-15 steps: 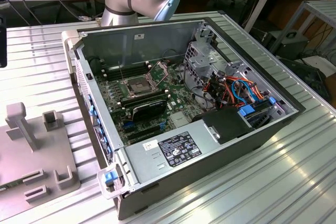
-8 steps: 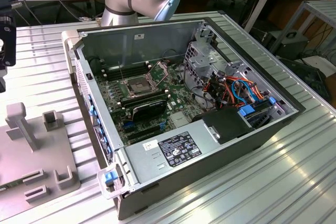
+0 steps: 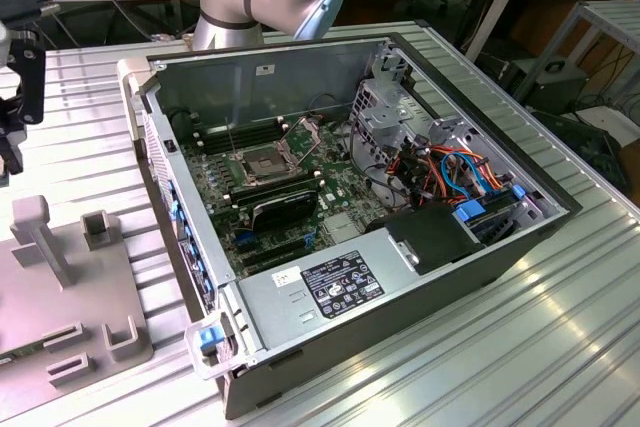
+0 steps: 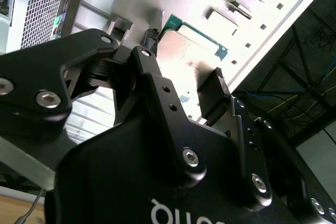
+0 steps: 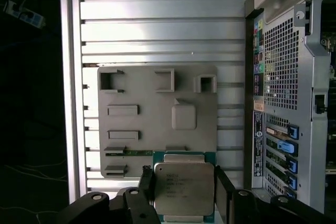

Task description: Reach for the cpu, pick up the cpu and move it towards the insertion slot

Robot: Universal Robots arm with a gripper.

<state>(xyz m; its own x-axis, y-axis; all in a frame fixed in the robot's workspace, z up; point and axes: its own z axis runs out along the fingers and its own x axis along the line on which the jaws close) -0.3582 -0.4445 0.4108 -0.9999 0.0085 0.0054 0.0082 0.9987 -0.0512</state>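
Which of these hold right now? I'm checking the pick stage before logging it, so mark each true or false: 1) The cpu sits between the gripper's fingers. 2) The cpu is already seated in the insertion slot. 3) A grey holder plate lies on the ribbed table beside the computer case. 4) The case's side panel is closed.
1) True: in both wrist views the cpu lies between the fingers of the gripper.
2) False: the insertion slot in the exterior view has a dark, bare centre; the cpu is at the gripper.
3) True: the grey holder plate rests on the ribbed table next to the computer case.
4) False: the case is open, its motherboard exposed.
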